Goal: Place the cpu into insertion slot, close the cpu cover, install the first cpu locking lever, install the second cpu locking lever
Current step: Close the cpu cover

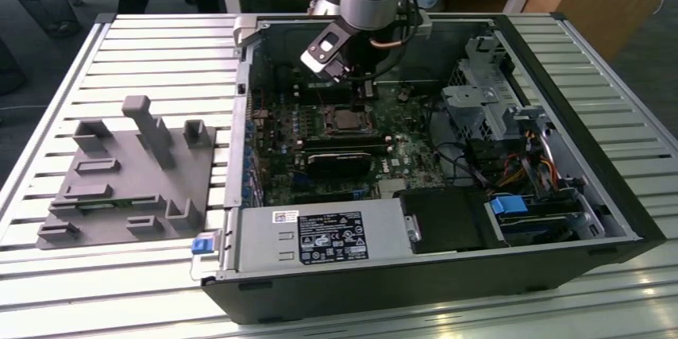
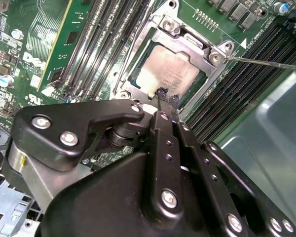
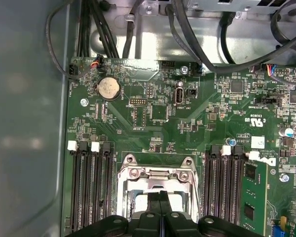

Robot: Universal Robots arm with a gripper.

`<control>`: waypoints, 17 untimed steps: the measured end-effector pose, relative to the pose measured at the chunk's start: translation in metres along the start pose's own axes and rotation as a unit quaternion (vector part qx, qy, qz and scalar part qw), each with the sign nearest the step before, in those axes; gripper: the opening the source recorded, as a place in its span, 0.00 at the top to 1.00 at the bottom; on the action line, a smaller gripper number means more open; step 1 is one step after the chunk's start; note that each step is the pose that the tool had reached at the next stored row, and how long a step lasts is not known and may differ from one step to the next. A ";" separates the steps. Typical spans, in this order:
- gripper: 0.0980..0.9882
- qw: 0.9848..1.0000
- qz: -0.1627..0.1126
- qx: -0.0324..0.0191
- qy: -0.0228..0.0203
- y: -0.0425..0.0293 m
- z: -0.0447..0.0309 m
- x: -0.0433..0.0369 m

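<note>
Silver-grey cpu [image 2: 160,69] sits flat in the slot [image 1: 344,121], mid green board [image 3: 153,113]. The metal cover [image 2: 187,37] lies down around it, chip top showing thru the cut-out. Gripper [image 2: 164,95] is pinched fully together w/ nothing btw its fingers. Its tip is on or just above the cpu's edge, by the cover frame; can't tell if it touches. One thin lever [image 2: 266,62] pokes out free over the black memory slots [image 2: 241,84], so prob. not latched yet. Step in hand looks like pressing the cover home. To do it well, I'd say:
- Push on the frame, not the bare chip.
- Go straight down & slow, no sideways drag, as the contacts underneath likely bend easily.
- Hold the tip clear of the lever's swing and of the memory slots just beside the slot.
</note>
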State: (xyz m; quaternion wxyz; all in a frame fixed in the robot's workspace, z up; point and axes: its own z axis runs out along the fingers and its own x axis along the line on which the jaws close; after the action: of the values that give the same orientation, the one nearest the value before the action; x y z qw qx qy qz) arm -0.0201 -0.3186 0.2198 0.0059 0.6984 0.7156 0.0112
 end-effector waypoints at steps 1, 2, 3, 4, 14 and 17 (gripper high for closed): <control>0.99 1.000 0.000 0.000 0.000 -0.0003 0.0002 0.0000; 0.99 1.000 0.000 0.000 0.000 -0.0006 0.0003 0.0000; 0.99 1.000 0.000 0.000 0.000 -0.0009 0.0004 0.0000; 0.99 1.000 0.000 0.000 0.000 -0.0012 0.0006 0.0000; 0.99 1.000 0.000 0.000 0.000 -0.0040 0.0045 -0.0002; 0.99 1.000 0.000 0.000 0.000 -0.0048 0.0053 -0.0003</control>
State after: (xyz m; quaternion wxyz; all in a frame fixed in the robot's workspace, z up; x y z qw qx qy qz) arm -0.0248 -0.3190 0.2143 0.0059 0.6984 0.7156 0.0112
